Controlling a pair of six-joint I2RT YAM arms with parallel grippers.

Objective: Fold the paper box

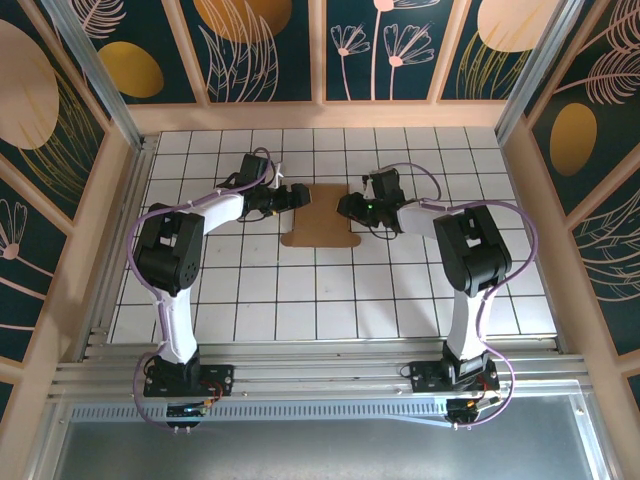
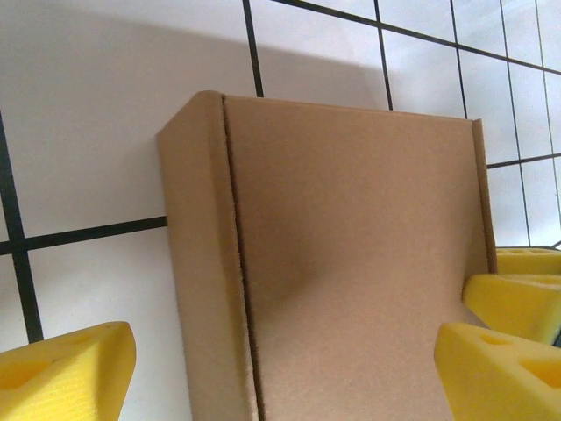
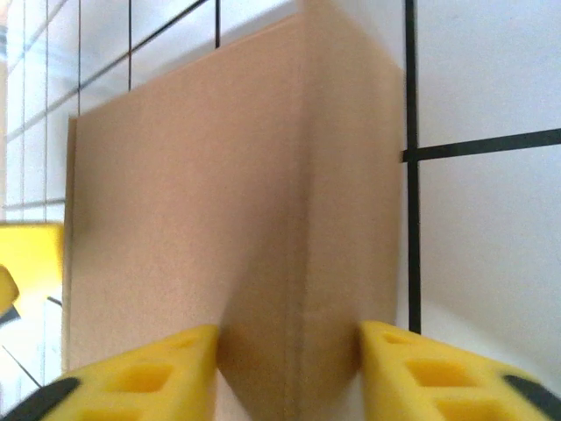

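Observation:
The paper box (image 1: 322, 215) is plain brown cardboard lying partly folded on the white tiled table, between the two arms. In the left wrist view the paper box (image 2: 351, 263) shows a narrow side flap (image 2: 197, 263) raised along a crease. My left gripper (image 2: 280, 386) stands open over its near end, and its left finger (image 2: 66, 373) is clear of the flap. My right gripper (image 3: 287, 373) is closing on the box's raised right side fold (image 3: 333, 219), a yellow pad on each side. In the top view the left gripper (image 1: 298, 196) and the right gripper (image 1: 347, 207) flank the cardboard.
The tiled table (image 1: 270, 300) is walled by wooden rails and patterned panels (image 1: 260, 40) at the back and sides. A yellow finger of the right gripper (image 2: 517, 294) reaches into the left wrist view at the box's right edge.

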